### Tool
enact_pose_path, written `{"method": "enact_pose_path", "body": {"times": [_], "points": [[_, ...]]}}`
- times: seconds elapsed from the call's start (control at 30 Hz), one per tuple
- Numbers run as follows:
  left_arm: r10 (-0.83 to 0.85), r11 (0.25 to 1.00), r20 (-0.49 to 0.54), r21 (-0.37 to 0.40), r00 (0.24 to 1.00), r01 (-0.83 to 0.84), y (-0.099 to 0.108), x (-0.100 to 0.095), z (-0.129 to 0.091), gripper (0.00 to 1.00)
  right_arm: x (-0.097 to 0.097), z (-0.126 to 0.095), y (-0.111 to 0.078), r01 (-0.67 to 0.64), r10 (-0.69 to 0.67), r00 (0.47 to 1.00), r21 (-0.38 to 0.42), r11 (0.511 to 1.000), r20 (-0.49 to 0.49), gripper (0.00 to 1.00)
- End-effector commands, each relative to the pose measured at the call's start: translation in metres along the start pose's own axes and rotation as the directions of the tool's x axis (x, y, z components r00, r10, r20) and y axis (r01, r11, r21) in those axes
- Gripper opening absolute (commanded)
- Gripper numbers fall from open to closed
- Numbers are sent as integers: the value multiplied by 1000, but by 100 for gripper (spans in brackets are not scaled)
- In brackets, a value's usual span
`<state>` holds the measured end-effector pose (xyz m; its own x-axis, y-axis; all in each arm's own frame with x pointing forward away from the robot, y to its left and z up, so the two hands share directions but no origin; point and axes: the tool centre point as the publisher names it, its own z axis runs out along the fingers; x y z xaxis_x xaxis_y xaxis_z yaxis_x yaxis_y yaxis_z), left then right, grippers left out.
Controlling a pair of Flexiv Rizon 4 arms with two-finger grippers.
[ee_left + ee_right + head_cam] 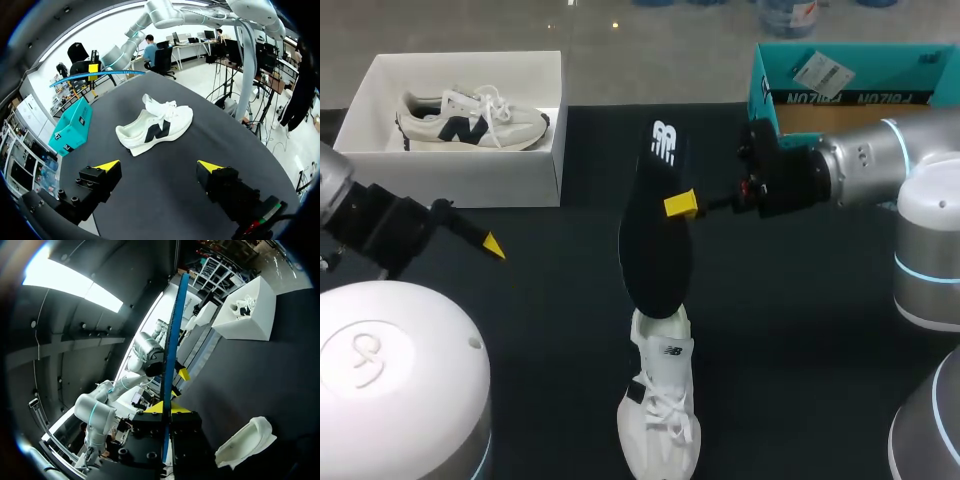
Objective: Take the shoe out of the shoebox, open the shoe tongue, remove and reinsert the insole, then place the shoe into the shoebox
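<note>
White shoe (660, 420) lies nearest on the table (800, 350). Right jaws pinch the dark insole (655, 230), stood upright with its lower end at the shoe's opening, likely lined up for reinserting. Left jaws hang aside, wide apart, empty. White shoebox (470, 175) far left, second shoe (470, 120) inside

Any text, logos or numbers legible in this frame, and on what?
Insole: white logo, no readable words.
Teal box: upside-down print, blurred; its white label too small.
Near shoe: tongue mark too small.
Boxed shoe: dark side emblem, no words.
</note>
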<state>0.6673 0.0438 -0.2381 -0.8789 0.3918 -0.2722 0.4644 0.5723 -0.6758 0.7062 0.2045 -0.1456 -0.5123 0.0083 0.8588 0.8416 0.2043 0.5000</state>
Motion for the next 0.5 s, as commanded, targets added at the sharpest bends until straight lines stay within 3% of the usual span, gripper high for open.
{"method": "enact_pose_path", "body": {"times": [0.03,0.23,0.5], "points": [[0,1000,-2,-1,1000,0,1,0,0,100,-12,1,4,-5,5,1000,8,1000,15,0],[0,1000,-2,-1,1000,0,1,0,0,100,-32,-8,4,8,-6,999,-28,1000,44,0],[0,1000,-2,-1,1000,0,1,0,0,100,-53,-3,0,27,-23,996,-48,998,86,0]]}}
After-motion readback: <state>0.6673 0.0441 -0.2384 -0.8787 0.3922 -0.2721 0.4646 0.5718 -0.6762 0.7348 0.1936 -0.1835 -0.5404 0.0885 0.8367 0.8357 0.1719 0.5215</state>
